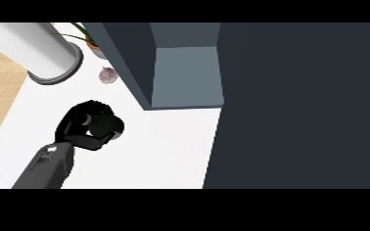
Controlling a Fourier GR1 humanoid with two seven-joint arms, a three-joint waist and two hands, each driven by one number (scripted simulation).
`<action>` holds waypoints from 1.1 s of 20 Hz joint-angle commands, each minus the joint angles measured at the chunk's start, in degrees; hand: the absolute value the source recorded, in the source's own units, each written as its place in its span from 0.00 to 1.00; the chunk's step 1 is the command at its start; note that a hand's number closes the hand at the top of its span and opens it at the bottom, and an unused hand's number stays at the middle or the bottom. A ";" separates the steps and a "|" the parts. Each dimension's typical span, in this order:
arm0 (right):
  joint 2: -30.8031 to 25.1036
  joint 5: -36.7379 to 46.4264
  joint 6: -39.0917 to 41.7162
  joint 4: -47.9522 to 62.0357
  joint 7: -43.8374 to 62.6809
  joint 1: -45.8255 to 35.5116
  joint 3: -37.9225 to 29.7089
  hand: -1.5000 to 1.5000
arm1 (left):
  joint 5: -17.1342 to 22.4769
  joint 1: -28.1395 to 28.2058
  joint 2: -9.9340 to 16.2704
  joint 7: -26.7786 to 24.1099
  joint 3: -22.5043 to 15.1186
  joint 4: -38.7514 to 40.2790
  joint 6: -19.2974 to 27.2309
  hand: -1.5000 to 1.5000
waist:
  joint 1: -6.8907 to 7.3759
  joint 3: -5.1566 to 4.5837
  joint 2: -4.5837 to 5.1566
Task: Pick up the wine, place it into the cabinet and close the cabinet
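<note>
Left hand (pixel 92 123) fingers curled, holding a dark rounded object, on smooth white counter (pixel 166 147), boxy dark-grey cabinet (pixel 184 73) standing open

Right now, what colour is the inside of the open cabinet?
Blue-grey, lighter than its dark outer panels; the cabinet interior shows in the head view.

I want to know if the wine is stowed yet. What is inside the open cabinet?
The cabinet shows only bare grey inner walls; no wine is visible. Its dark door covers everything to the right.
</note>
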 commanded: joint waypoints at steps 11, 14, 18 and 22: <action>-3.99 3.14 -1.89 -10.17 0.78 4.95 1.61 0.00 | 1.40 17.74 -9.79 -3.07 -3.21 -17.21 10.27 1.00 | 1.66 -0.05 -0.30; -4.77 2.41 -2.47 -11.78 2.88 4.31 0.05 0.00 | 2.23 18.45 -11.44 0.12 -5.10 -21.21 9.27 1.00 | 1.34 -0.09 -0.25; -5.43 2.02 -2.48 -10.86 1.42 4.83 -0.82 0.00 | 3.34 21.82 -13.71 7.82 -7.63 -33.89 11.89 1.00 | 1.85 -0.02 -0.20; -4.71 4.38 -3.69 -9.62 -0.34 5.76 2.83 0.00 | 5.53 25.32 -16.17 14.06 -12.45 -43.96 14.47 1.00 | 1.73 -0.05 -0.28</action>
